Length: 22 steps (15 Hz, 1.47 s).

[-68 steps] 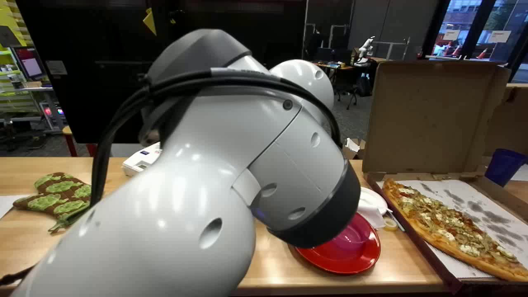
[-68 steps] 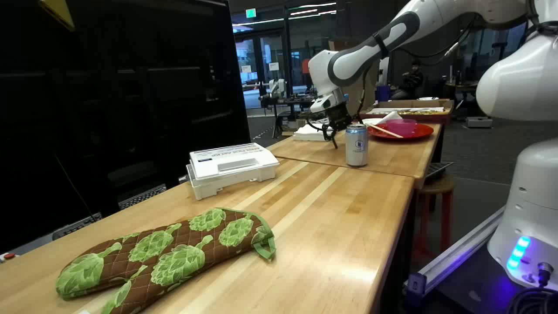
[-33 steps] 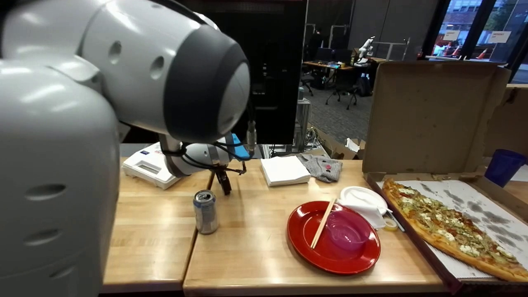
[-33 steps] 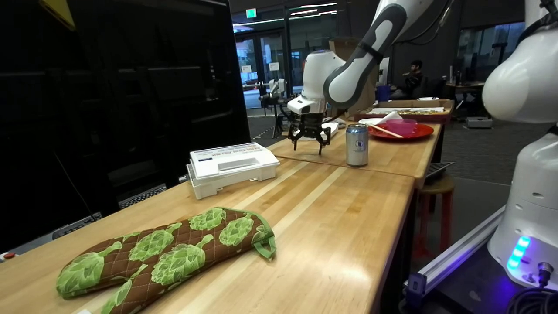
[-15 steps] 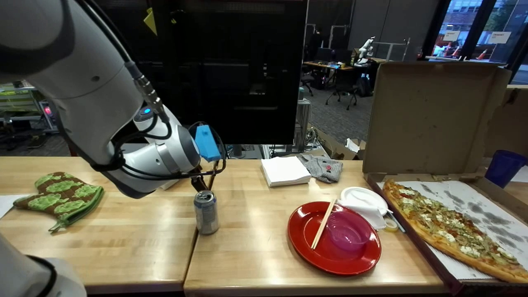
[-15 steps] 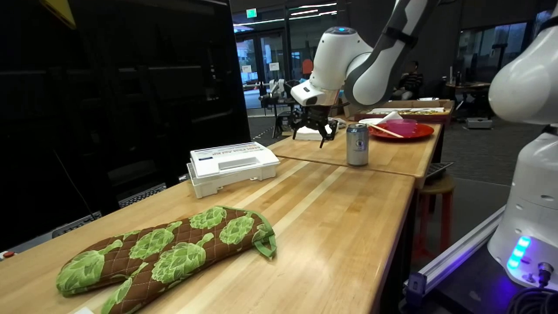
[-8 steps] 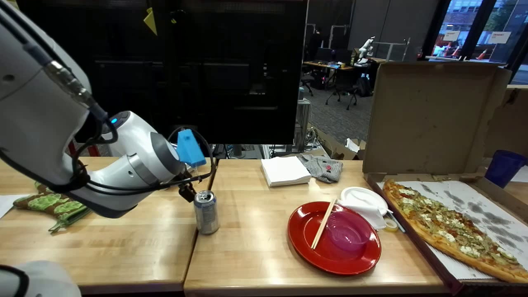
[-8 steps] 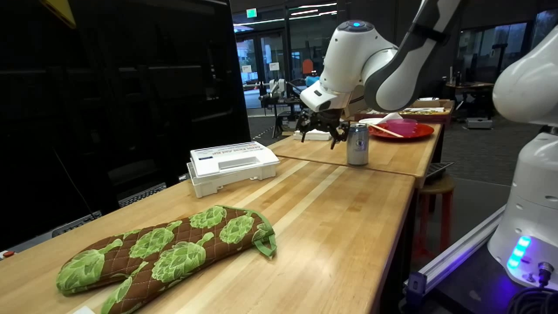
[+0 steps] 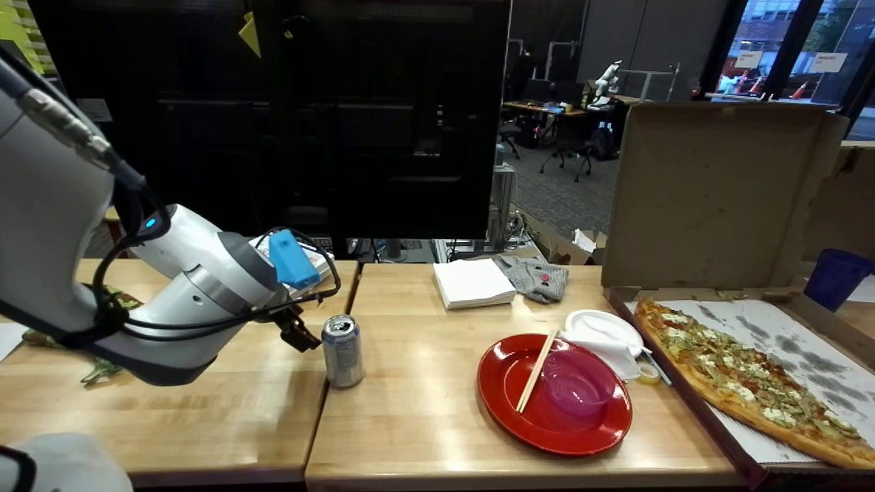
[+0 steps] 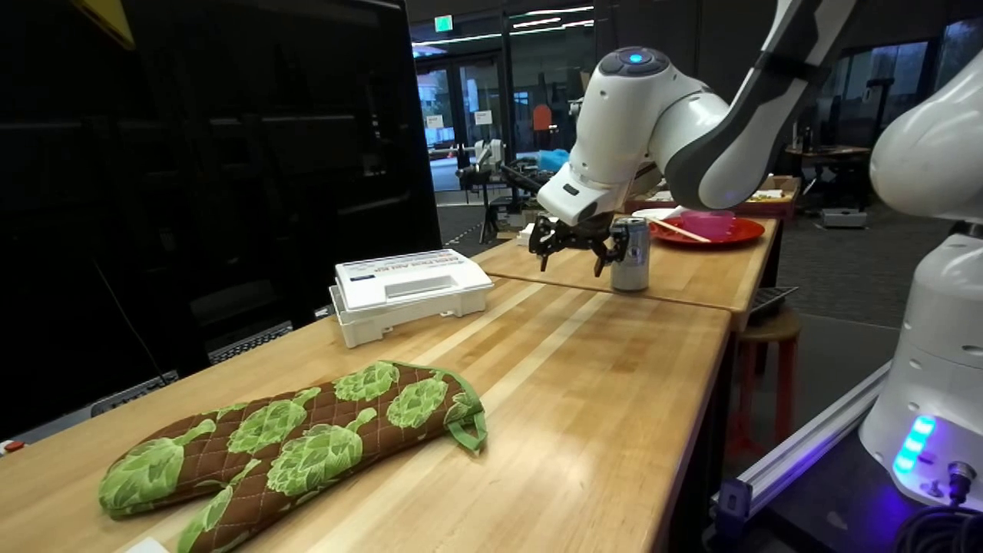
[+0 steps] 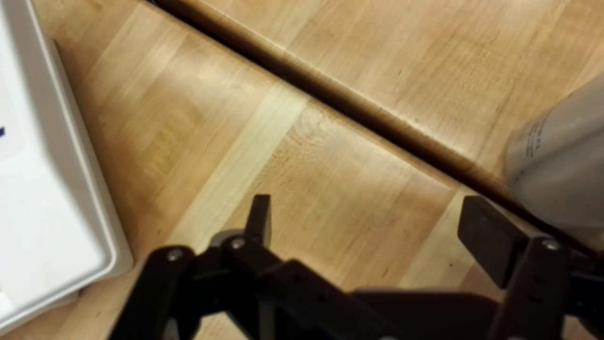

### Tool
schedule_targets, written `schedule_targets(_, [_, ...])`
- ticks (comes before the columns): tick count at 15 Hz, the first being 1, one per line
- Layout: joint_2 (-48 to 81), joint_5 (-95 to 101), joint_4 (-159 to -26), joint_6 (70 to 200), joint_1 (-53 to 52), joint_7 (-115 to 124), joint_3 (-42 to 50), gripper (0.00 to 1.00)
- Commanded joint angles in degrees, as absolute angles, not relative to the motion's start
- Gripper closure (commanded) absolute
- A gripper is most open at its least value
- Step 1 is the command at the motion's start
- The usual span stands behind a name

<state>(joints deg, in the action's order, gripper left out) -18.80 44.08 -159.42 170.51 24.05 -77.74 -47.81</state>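
Holds the gripper point(image 11: 365, 215) spread wide across the lower half of the wrist view, gripping nothing. Shows the can point(image 11: 561, 165) at the right edge, outside the jaws, just beside the right-hand finger; in both exterior views, stands upright.

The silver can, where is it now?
In an exterior view, the can stands upright on the wooden tabletop, left of the red plate. In the wrist view it is at the right edge, outside the open jaws.
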Motion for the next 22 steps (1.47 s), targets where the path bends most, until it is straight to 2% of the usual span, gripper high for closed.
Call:
schedule_targets(1, [-18.9,50.2,-159.4,169.0,24.7,-70.9,-49.2,0.0])
schedule_targets(5, [-19.3,57.0,-159.5,167.1,26.3,-62.1,-51.4,0.0])
schedule_targets(6, [-18.2,53.5,-159.4,167.9,24.7,-66.9,-49.4,0.0])
schedule_targets(13, [-15.2,54.9,-158.9,167.2,25.5,-66.0,-50.3,0.0])
schedule_targets(14, [-11.8,52.7,-158.9,166.1,24.0,-69.4,-49.1,0.0])
schedule_targets(15, [-7.5,57.2,-158.3,162.6,15.8,-67.6,-40.6,0.0])
schedule_targets(16, [-5.7,56.2,-158.4,161.1,13.3,-69.4,-38.5,0.0])
schedule_targets(17, [-7.3,48.5,-159.3,161.2,16.0,-75.2,-42.7,0.0])
schedule_targets(22, [-13.1,29.7,-160.0,154.9,6.9,-90.0,-39.6,0.0])
